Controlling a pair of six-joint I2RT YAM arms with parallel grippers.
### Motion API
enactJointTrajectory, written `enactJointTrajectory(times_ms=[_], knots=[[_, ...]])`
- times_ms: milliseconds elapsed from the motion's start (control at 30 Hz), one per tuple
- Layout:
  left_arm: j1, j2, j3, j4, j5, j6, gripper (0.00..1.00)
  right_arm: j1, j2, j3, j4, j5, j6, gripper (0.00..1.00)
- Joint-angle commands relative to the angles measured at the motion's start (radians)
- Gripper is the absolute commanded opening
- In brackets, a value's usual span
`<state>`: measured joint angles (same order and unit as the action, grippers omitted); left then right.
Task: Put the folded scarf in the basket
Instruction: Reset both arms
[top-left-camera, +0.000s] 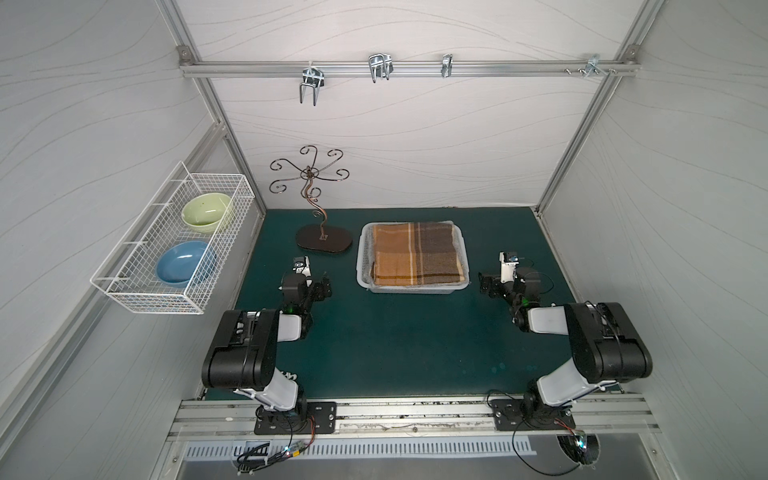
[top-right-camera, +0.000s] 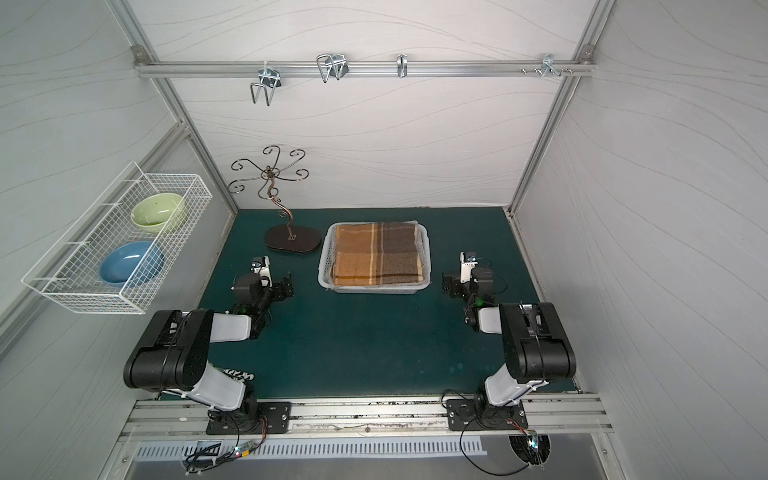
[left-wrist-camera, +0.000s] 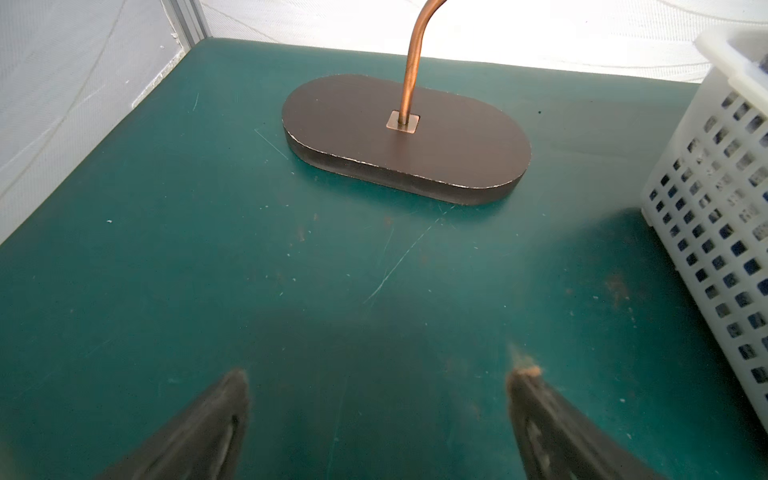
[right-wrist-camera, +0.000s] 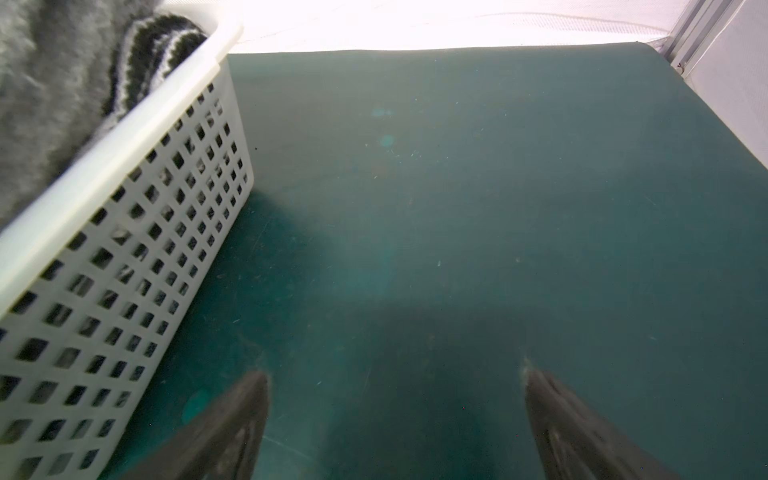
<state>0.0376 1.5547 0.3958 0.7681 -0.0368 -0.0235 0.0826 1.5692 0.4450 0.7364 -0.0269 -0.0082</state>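
Observation:
In both top views the white perforated basket (top-left-camera: 411, 289) (top-right-camera: 374, 289) stands mid-table, toward the back. A folded brown plaid scarf (top-left-camera: 415, 253) (top-right-camera: 376, 253) lies flat inside it and fills it. Grey fabric (right-wrist-camera: 50, 91) shows under the scarf at the rim. My left gripper (top-left-camera: 323, 286) (top-right-camera: 286, 284) hangs open left of the basket, over bare green mat. In the left wrist view it (left-wrist-camera: 380, 374) holds nothing, and the basket wall (left-wrist-camera: 715, 232) is off to one side. My right gripper (top-left-camera: 484, 286) (top-right-camera: 448, 286) (right-wrist-camera: 397, 376) is open and empty on the basket's right, beside its wall (right-wrist-camera: 137, 232).
A scrolled metal stand on a dark oval base (top-left-camera: 324, 241) (left-wrist-camera: 407, 137) stands just left of the basket, behind my left gripper. A white wire rack (top-left-camera: 137, 291) on the left wall holds a green bowl (top-left-camera: 205, 212) and a blue bowl (top-left-camera: 185, 264). Metal hooks (top-left-camera: 380, 66) hang from the back rail.

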Motion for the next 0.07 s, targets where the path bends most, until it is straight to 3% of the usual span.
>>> enactJointTrajectory(times_ms=[0, 33], knots=[[0.002, -0.006, 0.029, 0.056, 0.013, -0.006, 1.0, -0.008, 0.001, 0.012, 0.029, -0.008, 0.0, 0.99], [0.002, -0.004, 0.029, 0.056, 0.013, -0.007, 1.0, -0.007, 0.0, 0.01, 0.028, -0.01, -0.003, 0.99]])
